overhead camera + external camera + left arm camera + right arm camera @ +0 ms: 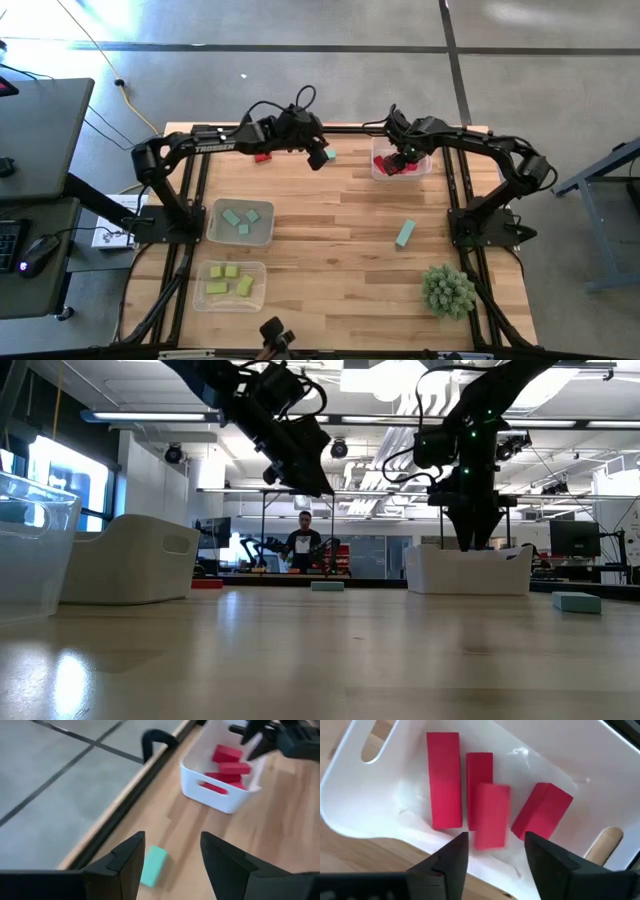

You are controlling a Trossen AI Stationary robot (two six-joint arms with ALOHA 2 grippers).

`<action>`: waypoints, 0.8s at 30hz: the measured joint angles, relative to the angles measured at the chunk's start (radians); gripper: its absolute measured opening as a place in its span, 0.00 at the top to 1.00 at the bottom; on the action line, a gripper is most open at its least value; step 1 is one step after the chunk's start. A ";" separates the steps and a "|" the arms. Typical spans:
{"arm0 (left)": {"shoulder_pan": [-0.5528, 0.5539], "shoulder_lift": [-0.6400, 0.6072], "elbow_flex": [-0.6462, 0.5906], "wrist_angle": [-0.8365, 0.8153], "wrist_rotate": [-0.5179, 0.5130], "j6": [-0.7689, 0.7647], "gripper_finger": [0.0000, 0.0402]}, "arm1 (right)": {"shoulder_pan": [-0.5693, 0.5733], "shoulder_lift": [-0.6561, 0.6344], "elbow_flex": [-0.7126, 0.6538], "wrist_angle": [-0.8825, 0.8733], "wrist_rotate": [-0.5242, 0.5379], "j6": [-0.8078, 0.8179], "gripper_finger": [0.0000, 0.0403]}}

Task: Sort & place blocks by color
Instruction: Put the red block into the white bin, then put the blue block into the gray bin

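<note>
The right end effector [408, 160] hung over the white tray [380, 172] at the far right of the desk [340, 250], its fingers [445, 862] parted and empty. Four red blocks [490, 815] lay in that tray, three side by side and one slanted apart from them. The left end effector [320, 157] hovered above the far middle of the desk with its fingers [122, 865] part open, holding nothing; a teal block [331, 154] lay on the wood just beside it. A lone red block [263, 157] sat by the far edge under the left arm. Another teal bar [405, 233] lay loose toward the right. On the left, one grey tray [212, 232] held three teal blocks [236, 219], and the nearer clear tray [200, 285] held yellow-green blocks [231, 279]. A spiky green plant ball [447, 289] stood at the near right.
</note>
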 joint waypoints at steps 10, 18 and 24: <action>0.093 -0.001 0.000 0.026 0.052 0.081 0.48 | 0.000 0.000 0.000 0.034 -0.021 0.122 0.41; 0.127 -0.001 0.000 0.090 0.054 0.138 0.43 | 0.000 0.000 0.000 0.055 -0.102 0.203 0.41; 0.127 -0.029 0.000 0.033 0.060 0.147 0.43 | 0.011 0.000 0.001 0.060 -0.233 0.272 0.41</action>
